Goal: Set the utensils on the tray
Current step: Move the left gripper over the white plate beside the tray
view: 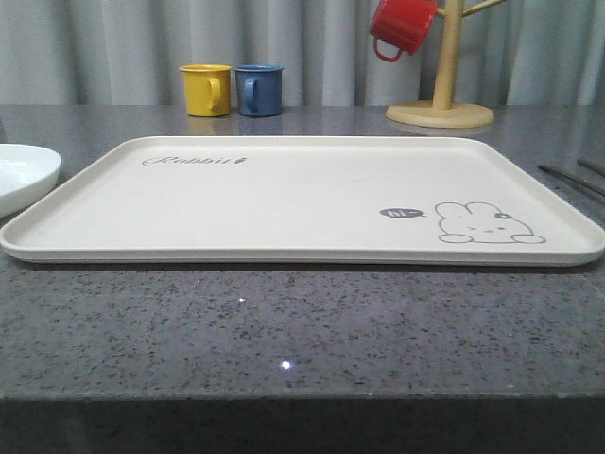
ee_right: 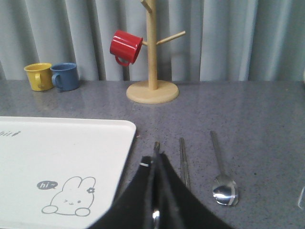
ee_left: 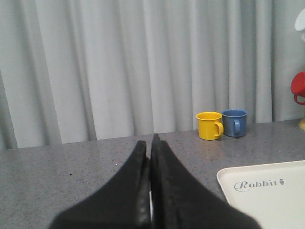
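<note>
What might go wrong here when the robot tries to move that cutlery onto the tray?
The spoon and chopsticks lie flat on the counter, thin and shiny, so the right gripper may slip or fail to get under them. They also lie close together; reaching for one might nudge its neighbour. The tray has a raised rim, which a low-carried utensil might catch on.

Cream tray [view: 284, 203] on grey counter [view: 284, 331], mugs [view: 232, 90] behind.

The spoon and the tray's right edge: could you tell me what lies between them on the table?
In the right wrist view, chopsticks lie between spoon and tray.
</note>
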Robot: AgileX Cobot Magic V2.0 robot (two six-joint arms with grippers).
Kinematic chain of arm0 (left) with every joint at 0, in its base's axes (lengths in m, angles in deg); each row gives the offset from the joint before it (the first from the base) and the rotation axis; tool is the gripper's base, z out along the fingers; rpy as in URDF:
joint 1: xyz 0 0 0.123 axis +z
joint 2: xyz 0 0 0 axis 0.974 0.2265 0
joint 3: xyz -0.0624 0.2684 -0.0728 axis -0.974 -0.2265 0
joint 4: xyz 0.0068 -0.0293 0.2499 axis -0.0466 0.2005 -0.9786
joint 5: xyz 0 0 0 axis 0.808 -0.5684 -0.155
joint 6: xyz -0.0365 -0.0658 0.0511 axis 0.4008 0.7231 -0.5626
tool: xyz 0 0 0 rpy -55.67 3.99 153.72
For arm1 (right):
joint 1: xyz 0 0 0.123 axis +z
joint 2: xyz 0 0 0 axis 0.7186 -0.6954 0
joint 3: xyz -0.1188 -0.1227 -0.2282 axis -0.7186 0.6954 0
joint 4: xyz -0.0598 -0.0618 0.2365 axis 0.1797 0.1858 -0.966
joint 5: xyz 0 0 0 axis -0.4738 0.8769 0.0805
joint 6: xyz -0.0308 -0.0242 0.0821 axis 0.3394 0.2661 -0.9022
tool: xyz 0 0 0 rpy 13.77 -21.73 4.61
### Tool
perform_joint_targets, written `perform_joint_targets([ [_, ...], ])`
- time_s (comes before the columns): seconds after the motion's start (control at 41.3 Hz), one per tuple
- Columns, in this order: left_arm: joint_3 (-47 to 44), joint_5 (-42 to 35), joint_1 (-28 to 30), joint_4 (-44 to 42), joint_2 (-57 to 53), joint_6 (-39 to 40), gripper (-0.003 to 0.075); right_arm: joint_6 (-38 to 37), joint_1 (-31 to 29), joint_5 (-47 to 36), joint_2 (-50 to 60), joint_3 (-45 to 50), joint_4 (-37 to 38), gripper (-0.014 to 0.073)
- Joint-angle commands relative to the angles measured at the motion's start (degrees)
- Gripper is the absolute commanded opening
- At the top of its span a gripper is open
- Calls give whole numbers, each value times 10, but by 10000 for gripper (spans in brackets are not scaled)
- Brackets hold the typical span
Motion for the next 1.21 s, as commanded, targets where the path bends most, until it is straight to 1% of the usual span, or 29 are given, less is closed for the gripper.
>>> perform_joint_targets([
  [0.0,71,10,-4,6,61,5,-18,0,-2,3,-53,-57,-2,-68],
  [0.121,108,21,-4,6,119,5,-18,0,-2,24,-110,-80,-2,-68],
  [0.291,104,34,-4,6,165,5,-18,0,-2,24,-163,-80,-2,-68],
  [0.581,104,55,-4,6,212,5,-18,0,-2,25,-198,-80,-2,-64],
  [0.63,104,62,-4,6,217,5,-18,0,-2,25,-201,-80,2,-47],
  [0.678,104,73,-4,6,225,5,-13,0,-2,27,-202,-80,9,4],
  [0.702,104,81,-4,6,231,5,-4,0,-2,27,-203,-80,12,48],
  [0.726,104,86,-4,6,235,5,15,0,-2,28,-204,-80,13,88],
  [0.775,104,97,-4,6,248,5,71,0,-2,28,-206,-80,15,196],
  [0.823,104,104,-4,6,261,5,155,0,-2,27,-207,-80,15,319],
  [0.872,105,115,-4,6,275,5,258,0,-2,27,-207,-80,15,402],
  [0.92,107,126,-4,5,288,5,372,0,-2,27,-207,-80,15,450],
  [0.969,107,131,-4,3,300,5,444,0,-2,27,-207,-80,15,467],
  [1.017,107,135,-4,3,309,5,477,0,-2,27,-207,-80,15,467],
  [1.041,107,139,-4,3,315,5,487,0,-2,27,-207,-80,15,467],
  [1.187,108,158,-4,-1,356,5,484,0,-2,27,-207,-80,15,467],
])
